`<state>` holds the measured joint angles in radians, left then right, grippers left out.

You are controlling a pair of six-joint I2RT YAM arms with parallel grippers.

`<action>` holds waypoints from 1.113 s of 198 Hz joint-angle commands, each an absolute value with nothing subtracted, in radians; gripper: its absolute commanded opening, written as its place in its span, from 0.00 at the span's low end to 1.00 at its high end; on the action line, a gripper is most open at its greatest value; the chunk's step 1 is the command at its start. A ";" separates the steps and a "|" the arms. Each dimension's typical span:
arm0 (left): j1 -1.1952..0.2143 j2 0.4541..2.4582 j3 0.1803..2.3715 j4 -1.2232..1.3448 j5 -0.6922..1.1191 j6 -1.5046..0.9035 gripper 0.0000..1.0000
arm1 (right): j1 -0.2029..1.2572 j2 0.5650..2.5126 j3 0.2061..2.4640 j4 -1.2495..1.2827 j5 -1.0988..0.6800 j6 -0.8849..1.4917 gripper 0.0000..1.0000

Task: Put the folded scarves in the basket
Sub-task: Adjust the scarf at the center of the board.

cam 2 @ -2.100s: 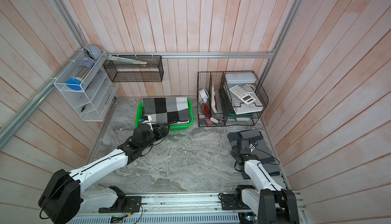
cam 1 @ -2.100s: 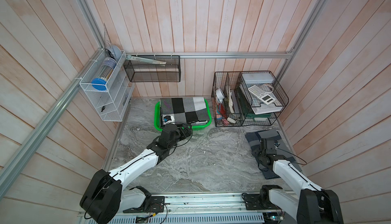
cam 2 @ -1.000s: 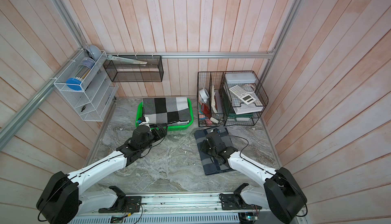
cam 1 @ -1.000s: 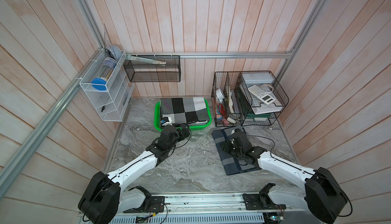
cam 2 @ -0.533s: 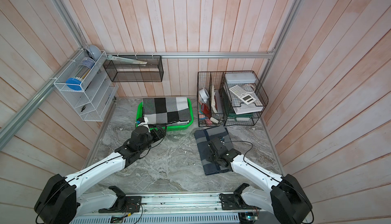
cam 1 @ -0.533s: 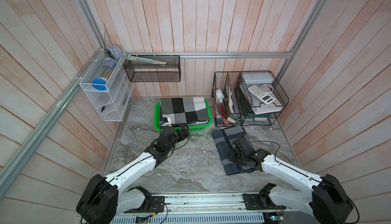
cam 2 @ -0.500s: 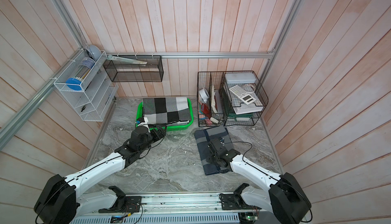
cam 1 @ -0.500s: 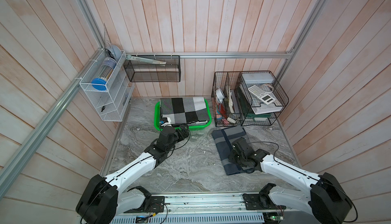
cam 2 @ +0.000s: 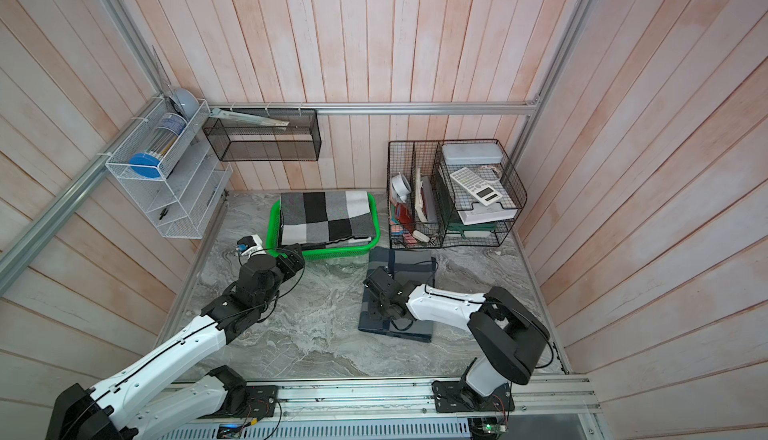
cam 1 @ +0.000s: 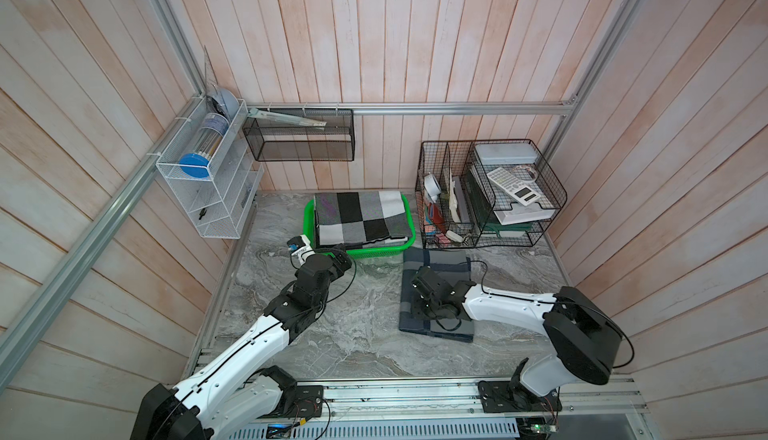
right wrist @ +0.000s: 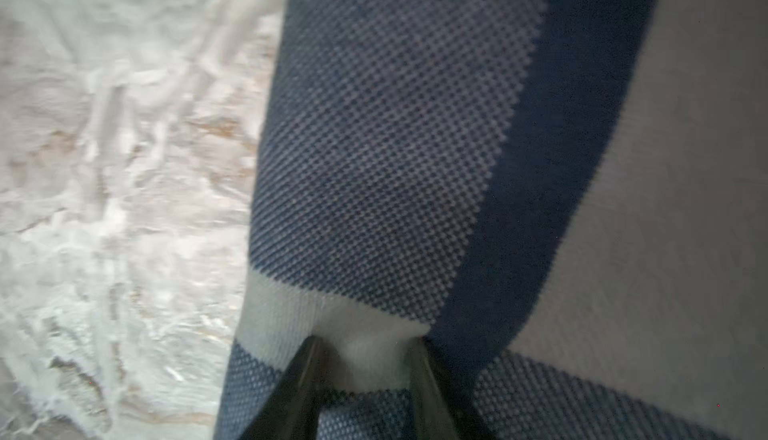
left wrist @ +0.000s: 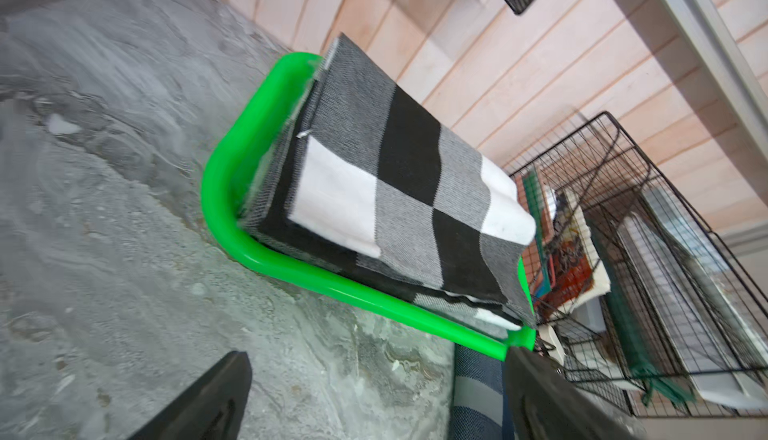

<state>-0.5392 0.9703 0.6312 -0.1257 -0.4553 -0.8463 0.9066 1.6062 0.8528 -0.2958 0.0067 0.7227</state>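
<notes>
Blue-grey scarf lies right of centre, long axis up-frame; I have the right gripper pinching its fold, basket up-left, left gripper spread empty beside it.

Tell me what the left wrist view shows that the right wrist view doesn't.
Only left wrist: bright green plastic basket holding a black, white and grey checked folded scarf, black wire organizer, open left fingers. Only right wrist: right fingers pinching a white fold of the blue and grey striped folded scarf. Both: that blue scarf, grey marble tabletop.
</notes>
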 commanded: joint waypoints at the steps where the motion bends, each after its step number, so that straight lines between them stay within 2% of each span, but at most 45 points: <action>1: -0.524 0.921 0.594 -0.211 -0.527 -0.880 1.00 | 0.958 1.688 0.958 -0.237 -0.108 0.633 0.40; 25: -0.524 0.881 0.570 -0.231 -0.487 -0.895 1.00 | 0.998 1.707 1.028 -0.165 -0.144 0.604 0.40; 43: -0.525 0.860 0.549 -0.234 -0.430 -0.896 1.00 | 1.000 1.659 0.999 -0.129 -0.118 0.607 0.40; 67: -0.525 0.847 0.526 -0.228 -0.329 -0.904 1.00 | 0.996 1.552 0.919 -0.147 0.022 0.629 0.41; 97: -0.543 0.863 0.482 -0.178 -0.206 -0.961 0.99 | 0.972 1.415 0.795 -0.208 0.305 0.752 0.41; 113: -0.575 0.888 0.464 -0.150 -0.172 -0.999 0.98 | 0.937 1.354 0.735 -0.209 0.374 0.777 0.42; 144: -0.667 0.938 0.445 -0.146 -0.154 -1.065 0.95 | 0.784 1.292 0.671 -0.229 0.348 0.830 0.42; 166: -0.738 0.966 0.432 -0.156 -0.159 -1.122 0.87 | 0.684 1.284 0.629 -0.182 0.294 0.824 0.42; 197: -0.807 1.006 0.395 -0.128 -0.155 -1.191 0.79 | 0.587 1.324 0.613 -0.115 0.230 0.796 0.42; 220: -0.832 1.034 0.383 -0.101 -0.149 -1.220 0.78 | 0.543 1.362 0.636 -0.103 0.212 0.766 0.42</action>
<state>-0.8089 1.0119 0.4042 -0.1436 -0.1604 -1.1599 0.5789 1.3258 0.6201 -0.1421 0.2497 0.7979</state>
